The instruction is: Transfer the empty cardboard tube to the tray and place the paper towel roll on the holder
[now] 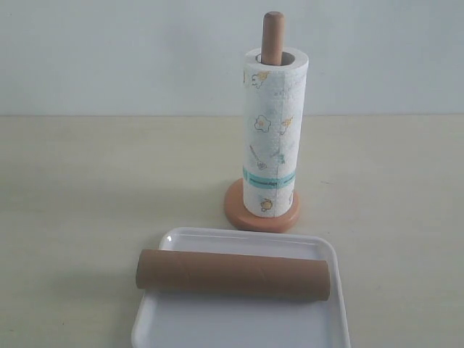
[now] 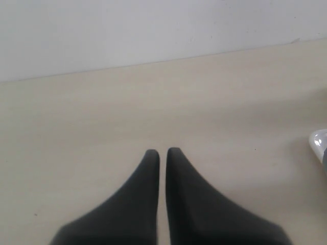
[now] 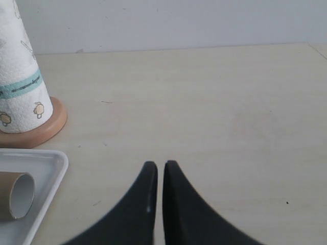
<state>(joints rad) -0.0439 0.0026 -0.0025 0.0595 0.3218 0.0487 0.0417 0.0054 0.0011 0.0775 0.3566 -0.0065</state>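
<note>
The brown cardboard tube (image 1: 232,275) lies on its side across the white tray (image 1: 239,328) at the front of the table. Its open end (image 3: 15,195) shows in the right wrist view, inside the tray's corner (image 3: 48,166). The printed paper towel roll (image 1: 272,134) stands upright on the wooden holder (image 1: 272,36), whose post sticks out of the roll's top and whose disc base (image 1: 254,217) shows below. The roll (image 3: 20,81) and the base (image 3: 51,127) also show in the right wrist view. Neither gripper shows in the exterior view. My left gripper (image 2: 162,152) and right gripper (image 3: 157,165) are both shut, empty, above bare table.
The beige tabletop (image 1: 87,188) meets a pale wall (image 1: 130,51) at the back. A rounded white tray corner (image 2: 319,143) shows at the edge of the left wrist view.
</note>
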